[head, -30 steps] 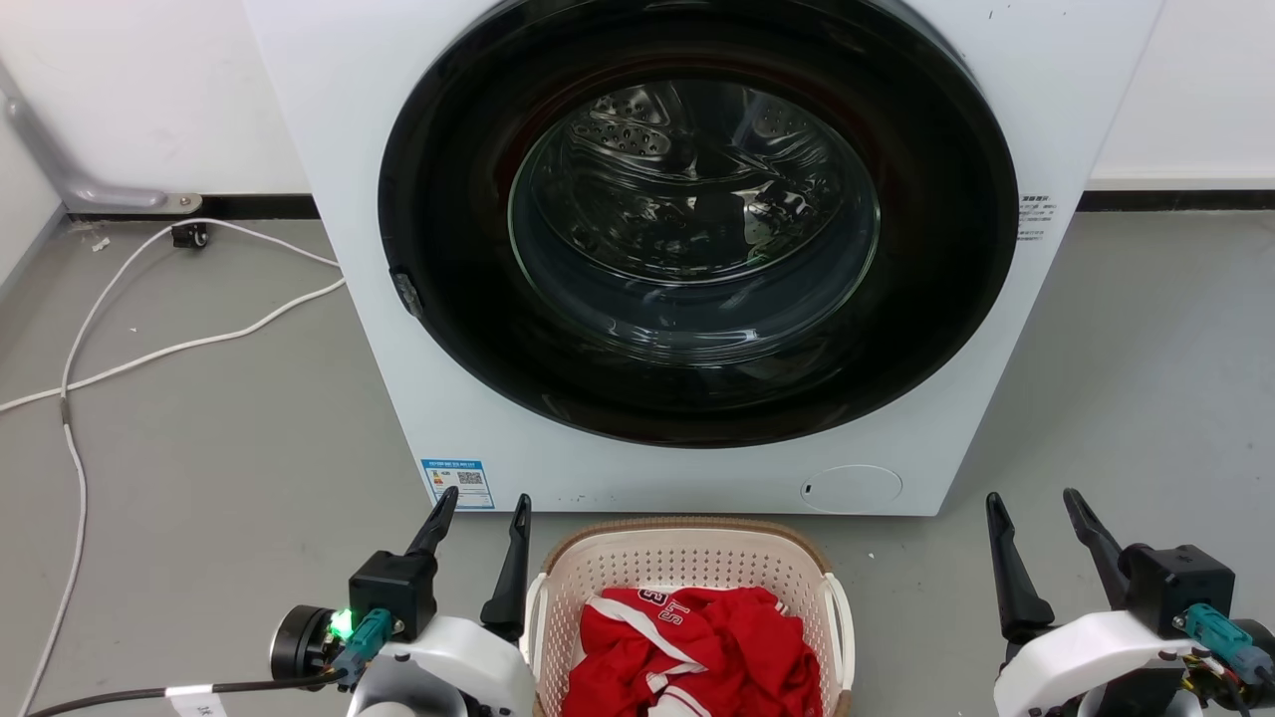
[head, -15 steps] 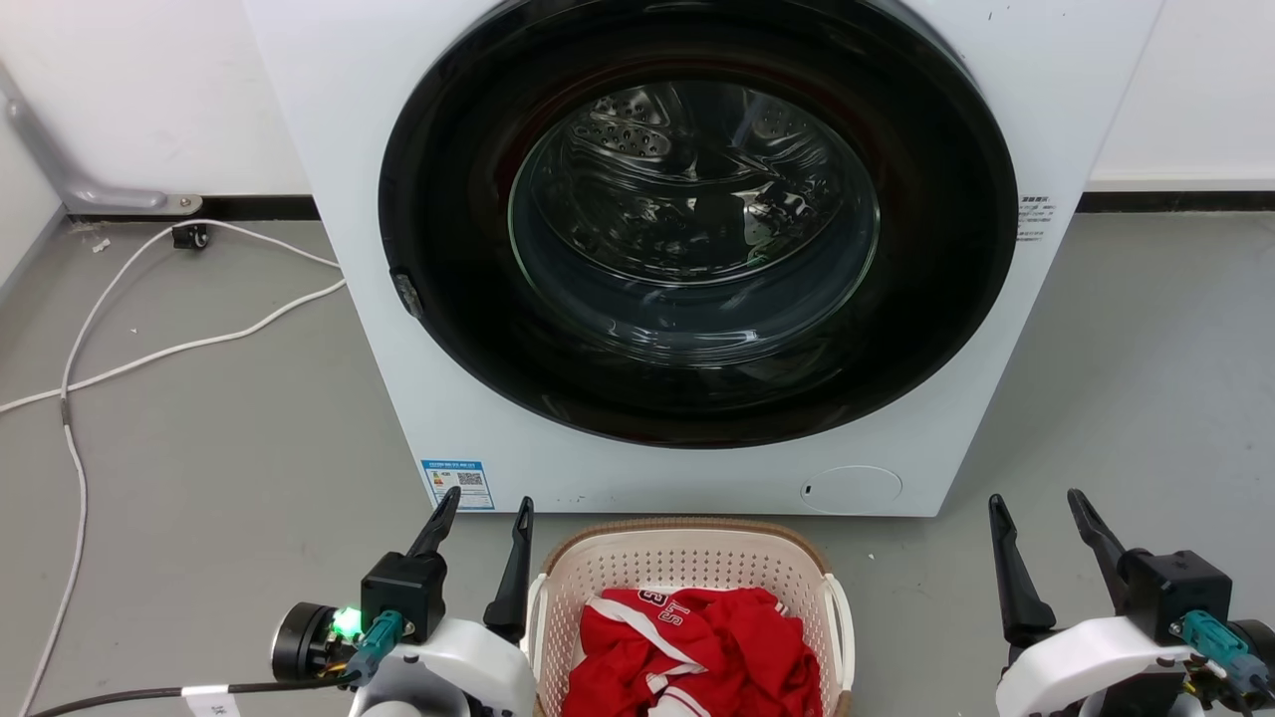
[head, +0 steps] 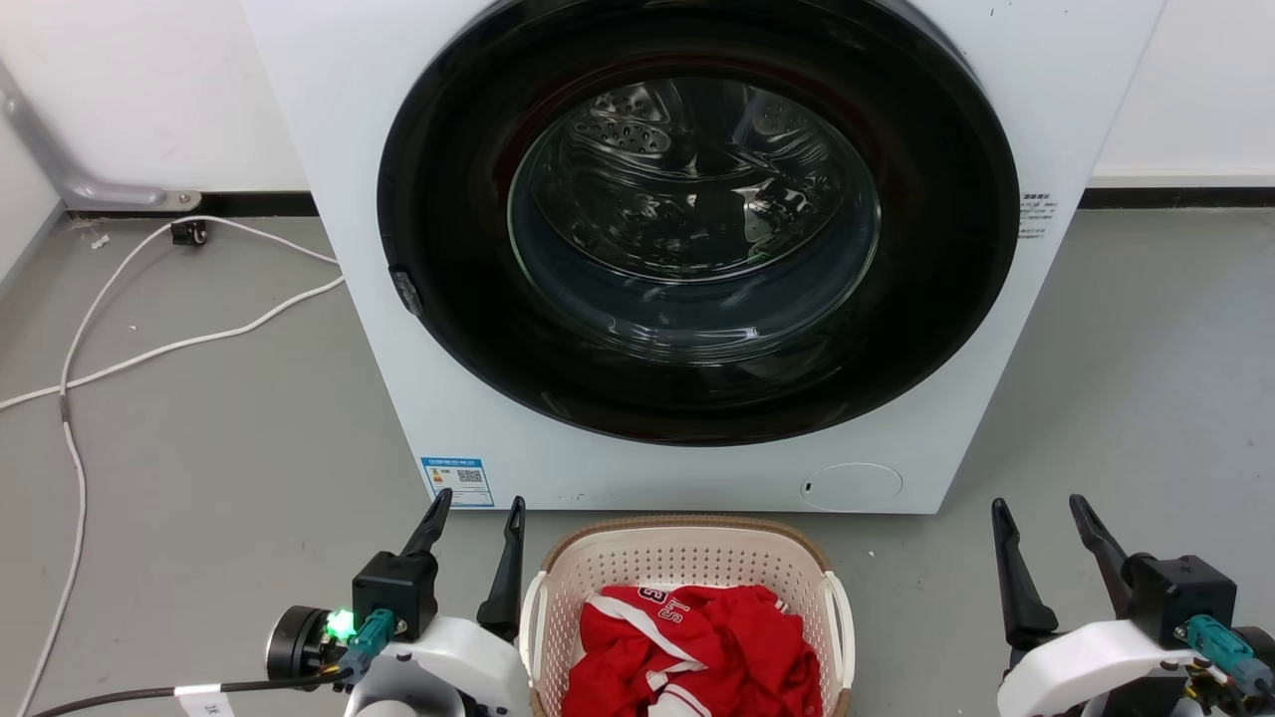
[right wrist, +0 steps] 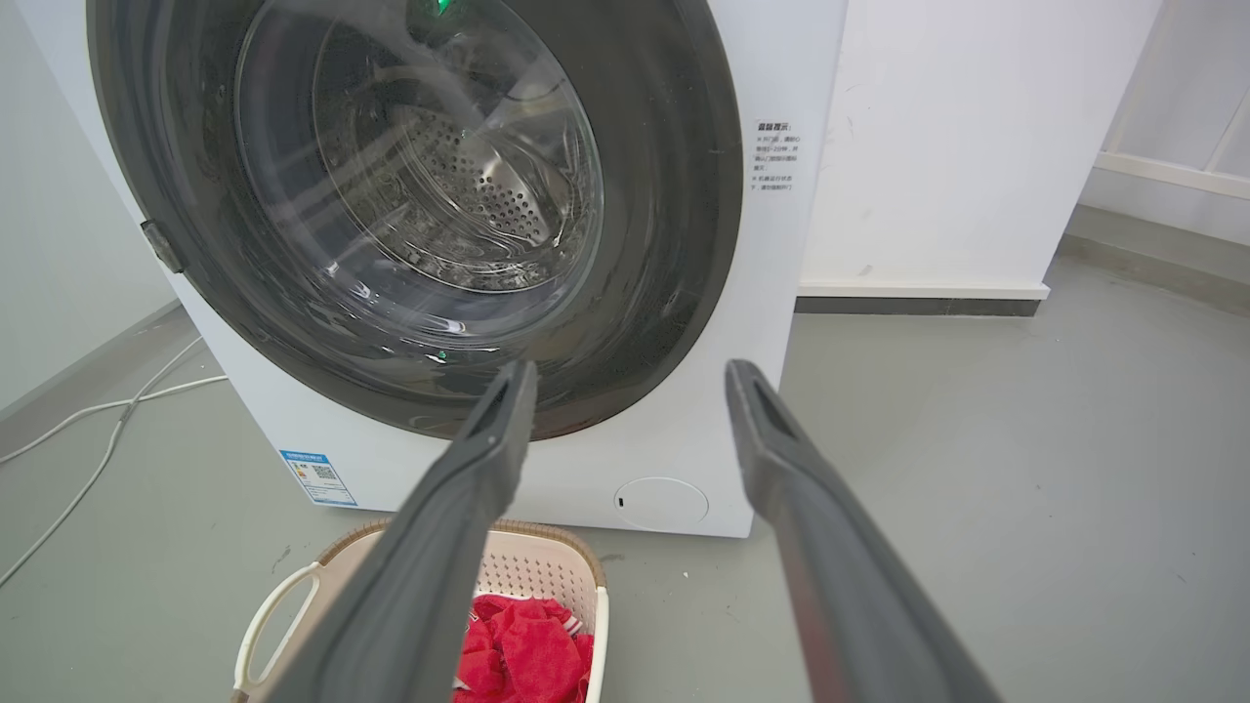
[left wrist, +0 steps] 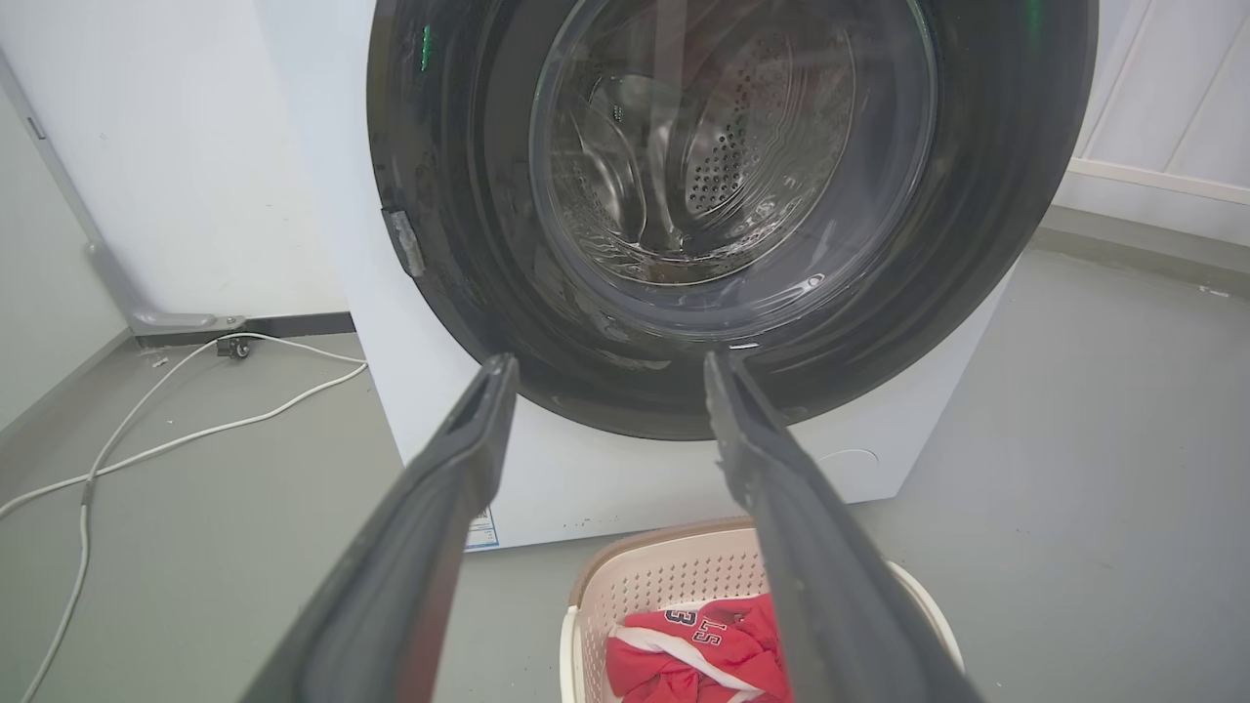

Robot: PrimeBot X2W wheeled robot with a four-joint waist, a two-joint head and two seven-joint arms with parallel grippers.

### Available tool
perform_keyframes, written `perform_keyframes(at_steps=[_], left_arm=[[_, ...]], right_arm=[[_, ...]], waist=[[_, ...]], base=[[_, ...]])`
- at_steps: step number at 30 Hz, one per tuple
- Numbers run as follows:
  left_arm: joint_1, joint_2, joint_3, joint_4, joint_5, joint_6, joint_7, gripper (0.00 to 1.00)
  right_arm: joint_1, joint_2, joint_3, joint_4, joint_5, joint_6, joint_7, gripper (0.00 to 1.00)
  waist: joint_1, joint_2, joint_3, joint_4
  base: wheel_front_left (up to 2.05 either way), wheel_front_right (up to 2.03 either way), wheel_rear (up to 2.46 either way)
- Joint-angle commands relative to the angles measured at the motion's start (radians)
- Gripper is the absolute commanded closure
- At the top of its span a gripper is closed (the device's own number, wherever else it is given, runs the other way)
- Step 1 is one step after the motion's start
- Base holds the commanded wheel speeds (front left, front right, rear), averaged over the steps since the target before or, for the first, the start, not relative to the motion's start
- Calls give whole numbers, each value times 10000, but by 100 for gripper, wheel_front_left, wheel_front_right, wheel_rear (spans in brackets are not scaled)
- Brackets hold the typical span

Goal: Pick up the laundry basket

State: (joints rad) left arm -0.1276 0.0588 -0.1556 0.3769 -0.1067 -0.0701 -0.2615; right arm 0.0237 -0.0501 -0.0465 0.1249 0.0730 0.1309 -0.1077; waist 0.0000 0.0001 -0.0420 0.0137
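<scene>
The laundry basket (head: 687,558) is cream perforated plastic with a brown rim and white side handles. It stands on the floor just in front of the washing machine, with red clothes (head: 692,642) inside. It also shows low in the left wrist view (left wrist: 674,586) and the right wrist view (right wrist: 532,571). My left gripper (head: 476,513) is open, close beside the basket's left handle. My right gripper (head: 1041,513) is open, well off to the basket's right. Both hold nothing.
A white front-loading washing machine (head: 558,438) with a round dark glass door (head: 697,219) fills the space behind the basket. White cables (head: 149,329) trail across the grey floor at the left. A white wall (right wrist: 967,146) stands right of the machine.
My left gripper has stayed in place, close beside the basket's handle. The right gripper has not moved either. The basket has not moved.
</scene>
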Motion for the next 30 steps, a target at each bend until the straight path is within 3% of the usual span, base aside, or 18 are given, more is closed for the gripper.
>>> perform_keyframes(at_steps=[1,12,30], left_arm=[[-98,-7,18,26,-14,2,-54,0],[-124,-27,57,148,32,11,-53,0],[-2080,33,333,2395,-436,-343,-42,0]], right_arm=[[-30,-2,-3,15,54,-3,-53,0],[-32,-2,-12,176,69,-3,30,0],[-1789,1,206,2305,174,-3,-172,0]], waist=[[0,-1,3,2],[0,-1,167,6],[0,-1,3924,-352]], base=[[0,0,0],[0,0,0],[0,0,0]])
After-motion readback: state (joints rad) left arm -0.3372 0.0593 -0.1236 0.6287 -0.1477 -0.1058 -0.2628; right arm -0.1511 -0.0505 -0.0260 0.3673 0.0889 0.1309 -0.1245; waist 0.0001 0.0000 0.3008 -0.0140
